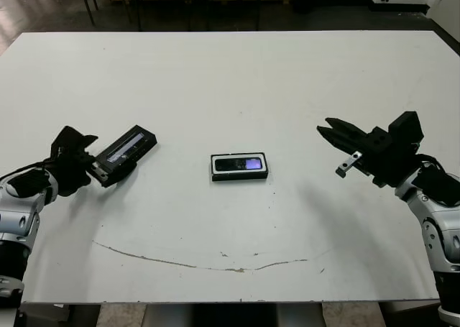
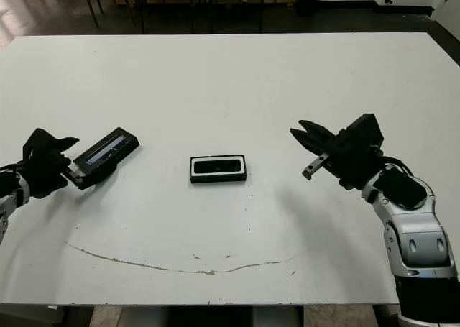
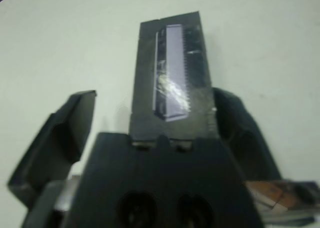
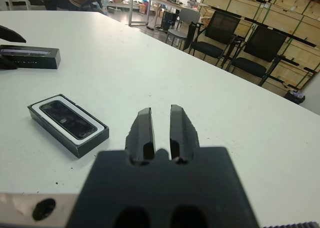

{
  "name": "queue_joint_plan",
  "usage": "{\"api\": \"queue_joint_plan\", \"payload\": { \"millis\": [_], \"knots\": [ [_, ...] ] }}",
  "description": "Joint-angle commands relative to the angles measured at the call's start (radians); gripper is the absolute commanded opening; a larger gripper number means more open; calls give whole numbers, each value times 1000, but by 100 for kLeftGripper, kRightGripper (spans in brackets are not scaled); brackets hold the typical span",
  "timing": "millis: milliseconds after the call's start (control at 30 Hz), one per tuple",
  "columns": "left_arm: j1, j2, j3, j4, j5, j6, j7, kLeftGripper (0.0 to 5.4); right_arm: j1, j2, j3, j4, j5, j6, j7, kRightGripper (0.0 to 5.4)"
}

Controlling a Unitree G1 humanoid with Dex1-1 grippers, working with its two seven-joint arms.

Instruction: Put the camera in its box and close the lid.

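The black box [image 1: 239, 176] lies open at the table's middle. The camera [image 1: 239, 164] rests inside it on the white lining, with its bluish patch showing. The lid [image 1: 126, 153], black with a glossy greyish face, sits to the left between the fingers of my left gripper [image 1: 97, 165]. In the left wrist view the lid [image 3: 172, 72] touches one finger [image 3: 240, 133], while the other finger [image 3: 70, 133] stands apart from it, so that gripper is open. My right gripper [image 1: 325, 131] hovers right of the box, shut and holding nothing.
A thin brown curved line [image 1: 201, 264] marks the white table [image 1: 230, 75] near its front edge. Chairs [image 4: 220, 32], tables and stacked crates stand beyond the far edge of the table.
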State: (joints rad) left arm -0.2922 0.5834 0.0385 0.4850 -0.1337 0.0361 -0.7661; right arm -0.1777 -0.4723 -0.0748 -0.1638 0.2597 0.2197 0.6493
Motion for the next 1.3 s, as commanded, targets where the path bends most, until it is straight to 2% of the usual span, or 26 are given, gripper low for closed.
{"api": "queue_joint_plan", "payload": {
  "millis": [33, 267, 400, 700, 800, 933, 1067, 1167, 1300],
  "knots": [
    [26, -19, 5, -22, -35, 26, -38, 335, 18, -14, 2, 0, -1, 21, -1, 0],
    [14, -7, 1, -58, -82, 20, -133, 169, 13, -12, 4, 7, -4, 10, 0, 0],
    [5, -3, 4, -62, -92, 39, -162, 128, 10, -10, 4, 12, -3, 8, 0, 0],
    [-4, -7, 36, -149, -107, 75, -125, 126, 4, -8, 5, 22, 0, 6, 1, 0],
    [-10, -32, 51, -232, -144, 92, -110, 126, 5, -9, 6, 11, -7, 11, -10, 0],
    [-32, -70, 54, -327, -192, 47, -106, 126, 3, -12, 7, -1, -8, 20, -16, 0],
    [-70, -92, 22, -420, -229, 113, -106, 126, 0, -7, 6, 1, -3, 18, -15, 0],
    [-120, -105, -31, -414, -247, 135, -166, 126, -2, -9, 2, -6, 6, 44, -19, 0],
    [-195, -80, -112, -353, -205, 140, -263, 125, -6, -9, -8, -10, 18, 69, -24, 0]
  ]
}}
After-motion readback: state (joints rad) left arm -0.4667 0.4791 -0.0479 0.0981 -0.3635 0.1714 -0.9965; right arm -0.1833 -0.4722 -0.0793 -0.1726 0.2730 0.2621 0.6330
